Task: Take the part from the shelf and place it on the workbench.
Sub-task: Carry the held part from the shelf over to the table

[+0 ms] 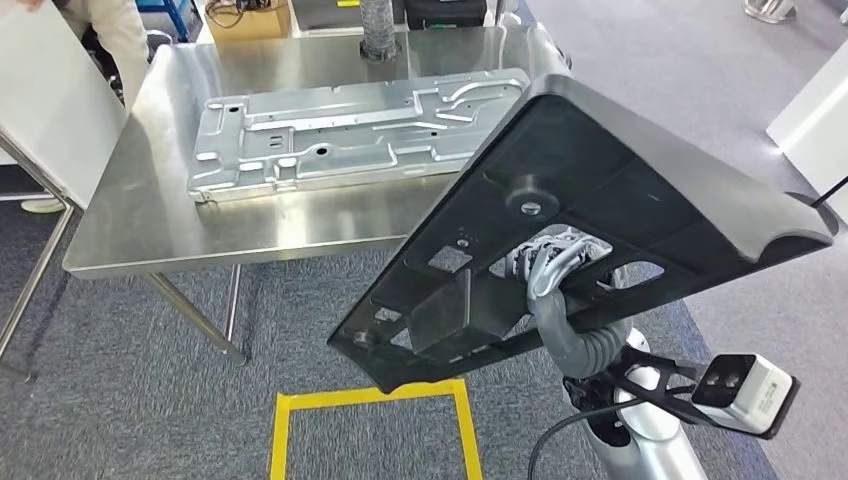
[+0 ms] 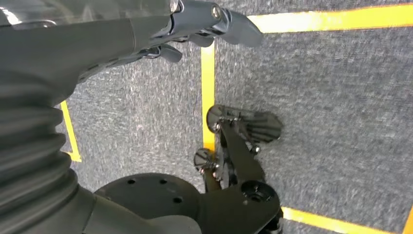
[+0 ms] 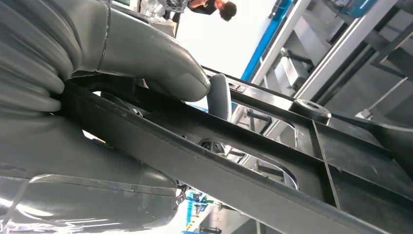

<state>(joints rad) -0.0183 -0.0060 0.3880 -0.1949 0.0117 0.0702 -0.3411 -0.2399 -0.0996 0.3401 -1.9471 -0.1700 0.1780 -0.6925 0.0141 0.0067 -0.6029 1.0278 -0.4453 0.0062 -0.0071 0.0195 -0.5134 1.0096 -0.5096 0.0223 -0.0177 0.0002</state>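
Observation:
A large black plastic part (image 1: 600, 190), flat with ribs and cut-outs, is tilted in the air in front of the steel workbench (image 1: 160, 200). My right hand (image 1: 555, 265) grips it through a cut-out near its middle; in the right wrist view the thumb (image 3: 165, 68) presses on a black rib of the part (image 3: 272, 161). The part's far corner overlaps the workbench's near right edge in the head view. My left hand (image 2: 195, 24) hangs over the grey carpet, fingers loosely curled, holding nothing.
A silver stamped metal panel (image 1: 350, 130) lies across the workbench. A ribbed hose (image 1: 380, 30) and a cardboard box (image 1: 245, 18) stand at the back. A person (image 1: 110, 30) stands at the far left. Yellow tape (image 1: 375, 405) marks a square on the carpet.

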